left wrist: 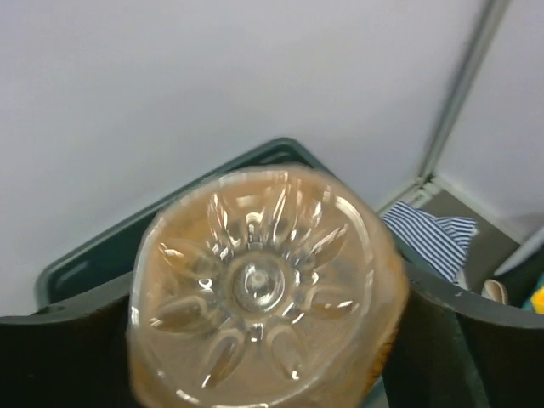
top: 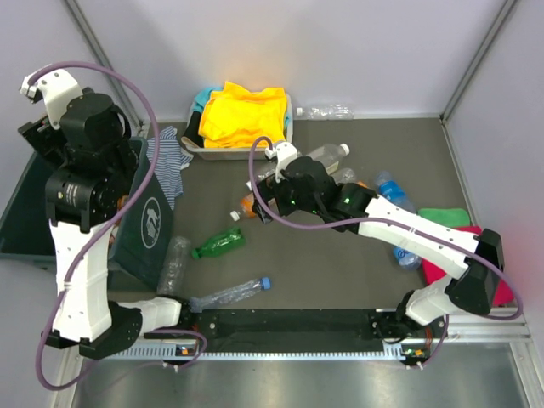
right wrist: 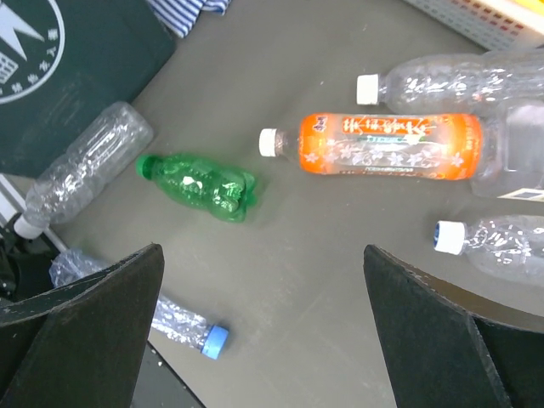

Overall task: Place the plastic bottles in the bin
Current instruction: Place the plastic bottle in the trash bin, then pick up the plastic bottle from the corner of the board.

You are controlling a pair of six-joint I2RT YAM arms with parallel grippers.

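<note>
left end effector (left wrist: 270,348) grasps brownish bottle (left wrist: 255,280) over bin (left wrist: 276,151) rim; right end effector (right wrist: 263,280) released above table (right wrist: 340,51).

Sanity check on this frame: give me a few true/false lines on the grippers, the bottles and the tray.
1. The left gripper has a brownish bottle between its fingers, over the bin. True.
2. The right gripper is shut on the orange bottle. False: it is open and empty, and that bottle lies on the table.
3. The green bottle lies on the table, outside the bin. True.
4. The white tray holds bottles. False: it holds cloth, mostly yellow cloth.
5. The orange bottle has a blue cap. False: its cap is white.
</note>
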